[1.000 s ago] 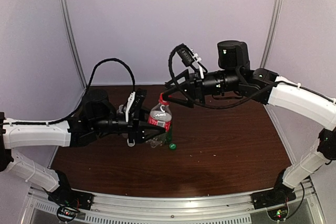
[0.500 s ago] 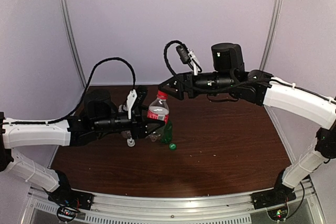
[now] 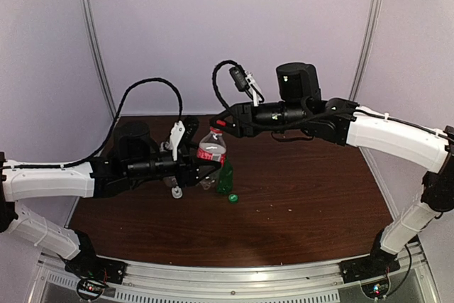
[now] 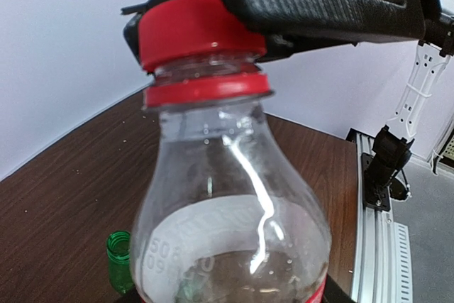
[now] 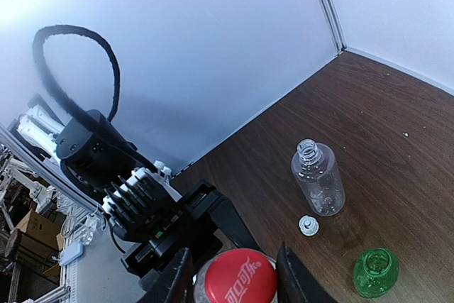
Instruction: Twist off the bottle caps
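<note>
The right end effector [image 3: 220, 124] was clamped on the red cap [image 5: 235, 279], with one finger at its 9 o'clock and the other at its 3 o'clock in the right wrist view. The left end effector [image 3: 201, 169] gripped the red-labelled bottle [image 3: 213, 152] by its body. The capless green bottle [image 5: 374, 272] stood on the counter [image 3: 305, 196], farther out at the cap's 3 o'clock.

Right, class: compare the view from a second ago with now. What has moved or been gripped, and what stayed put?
The right gripper swung left and closed on the red cap. The left gripper kept holding the bottle by its body. The loose green cap and the green bottle on the table stayed put.
</note>
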